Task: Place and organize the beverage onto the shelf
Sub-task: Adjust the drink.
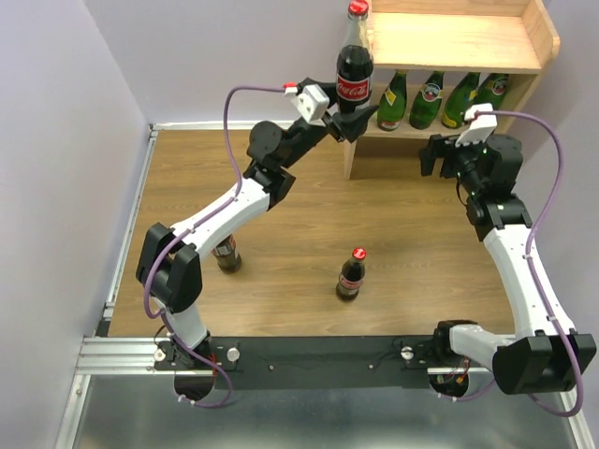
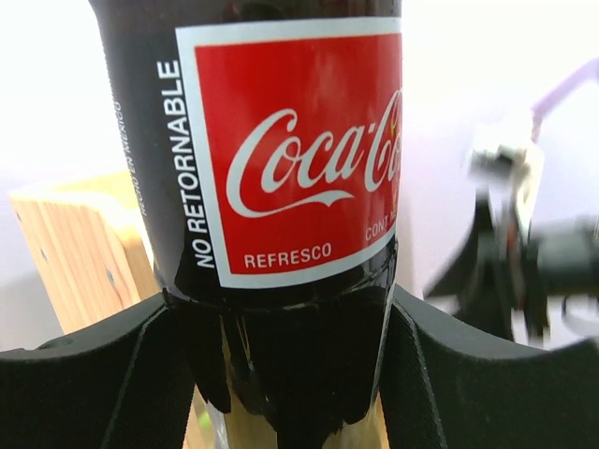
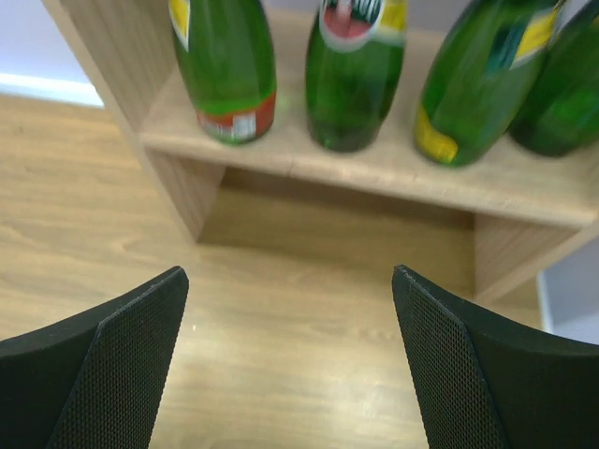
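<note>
My left gripper [image 1: 354,120] is shut on a cola bottle [image 1: 355,70] with a red cap, held upright in the air by the left end of the shelf [image 1: 468,42]; in the left wrist view the fingers [image 2: 112,374] clamp the bottle [image 2: 290,150] below its red label. Several green bottles [image 1: 427,100] stand in a row on the lower tier, also in the right wrist view [image 3: 356,84]. My right gripper [image 1: 440,154] is open and empty, just in front of the lower tier. A second cola bottle [image 1: 351,274] stands mid-table. A third [image 1: 227,254] stands partly hidden under my left arm.
The shelf stands at the table's back right, its top board [image 1: 449,37] bare with a raised rim. A grey wall runs along the left and back. A metal rail [image 1: 122,346] edges the table's near side.
</note>
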`<move>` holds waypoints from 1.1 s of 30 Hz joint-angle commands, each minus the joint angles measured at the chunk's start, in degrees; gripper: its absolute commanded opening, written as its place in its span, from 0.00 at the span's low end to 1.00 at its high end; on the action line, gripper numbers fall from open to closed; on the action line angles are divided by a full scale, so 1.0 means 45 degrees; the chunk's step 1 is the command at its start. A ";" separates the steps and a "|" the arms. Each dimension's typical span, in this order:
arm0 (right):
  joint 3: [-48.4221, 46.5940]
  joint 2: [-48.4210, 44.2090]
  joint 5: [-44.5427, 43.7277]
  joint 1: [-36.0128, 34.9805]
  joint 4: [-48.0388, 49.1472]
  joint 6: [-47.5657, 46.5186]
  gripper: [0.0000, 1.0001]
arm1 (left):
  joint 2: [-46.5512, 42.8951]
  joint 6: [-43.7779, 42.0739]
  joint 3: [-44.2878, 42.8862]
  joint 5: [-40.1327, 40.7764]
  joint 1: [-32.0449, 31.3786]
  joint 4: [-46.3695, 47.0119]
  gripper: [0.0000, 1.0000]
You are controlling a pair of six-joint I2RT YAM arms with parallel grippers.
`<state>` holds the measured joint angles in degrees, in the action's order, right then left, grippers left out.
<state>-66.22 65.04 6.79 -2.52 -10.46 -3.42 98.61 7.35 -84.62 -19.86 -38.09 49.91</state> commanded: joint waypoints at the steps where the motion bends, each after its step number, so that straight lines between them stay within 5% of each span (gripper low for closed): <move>1: 0.1295 -0.0351 0.0913 0.0151 0.0683 0.0350 0.95 | -0.0117 0.0201 -0.2306 0.0896 -0.0208 0.0298 0.00; 15: 0.2781 0.0078 0.3040 0.0170 0.0898 -0.0079 0.95 | 0.2227 0.0358 -0.6739 0.1444 -0.0482 -0.2067 0.00; 33: 0.2957 0.0235 0.3238 0.0170 0.0898 -0.0099 0.95 | 0.3729 0.0182 -1.0097 0.1815 -0.0677 -0.3024 0.00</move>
<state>-53.93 65.52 20.25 -2.13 -7.33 -3.49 116.62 8.45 -120.62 -14.96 -40.82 25.80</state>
